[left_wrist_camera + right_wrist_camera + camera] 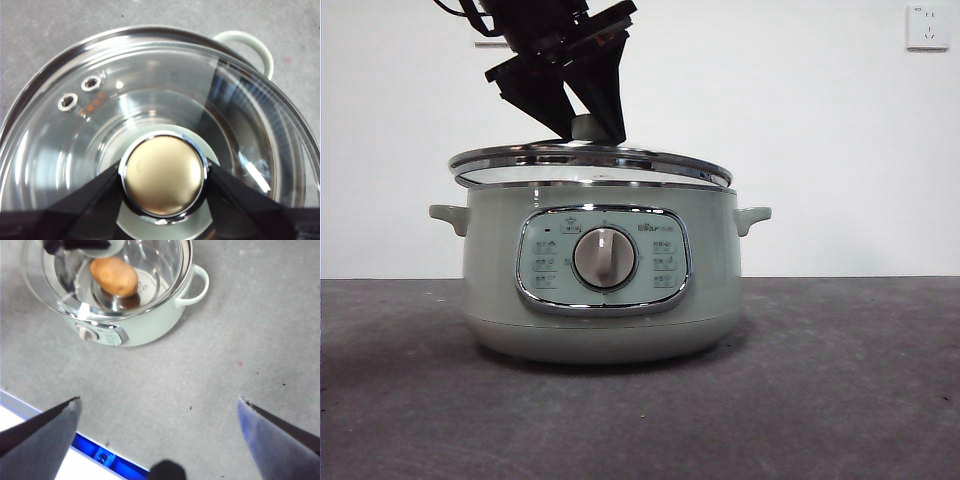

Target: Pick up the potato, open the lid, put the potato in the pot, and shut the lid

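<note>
Your left gripper (164, 175) had its two black jaws clamped on the sage-green knob of the clear glass, chrome-rimmed lid (590, 160), held tilted just above the pale sage-green electric pot (600, 290). The orange-brown oval potato (114, 276) lay inside that pot. Your right gripper (159, 412) hung well apart from the pot, jaws spread wide and holding nothing.

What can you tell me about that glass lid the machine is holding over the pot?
The lid is round clear glass with a shiny chrome rim, two small metal-ringed vent holes and a knob with a metal-rimmed top. The left gripper clamps that knob from both sides. The lid sits slightly tilted and off-centre over the pale green pot, not fully seated. Through the glass, the right wrist view shows the potato lying inside.
</note>
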